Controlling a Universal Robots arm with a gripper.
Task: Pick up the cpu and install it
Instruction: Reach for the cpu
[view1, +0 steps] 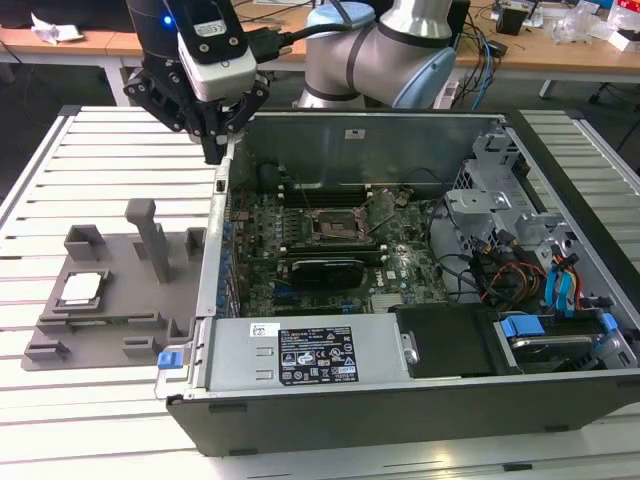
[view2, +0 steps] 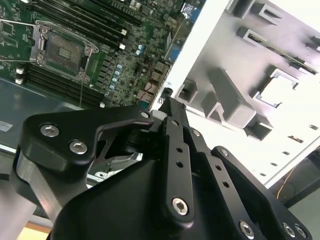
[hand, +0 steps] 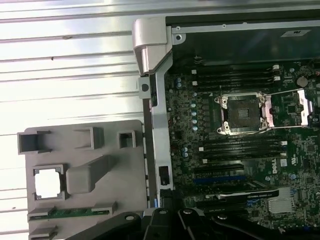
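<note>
The black gripper (view1: 213, 155) hangs over a corner of the open grey metal computer case (view1: 350, 125), above the side wall nearest the fixture, its jaws drawn together with nothing between them. Seen from the exterior view, the small flat square silver-grey cpu (view1: 80, 288) lies between seven and eight o'clock from the gripper, well apart. It is seated in a square pocket of the grey moulded fixture plate (view1: 120, 320) on the white slatted table (view1: 120, 150). The square silver metal socket frame (view1: 330, 225) sits at about four o'clock.
</note>
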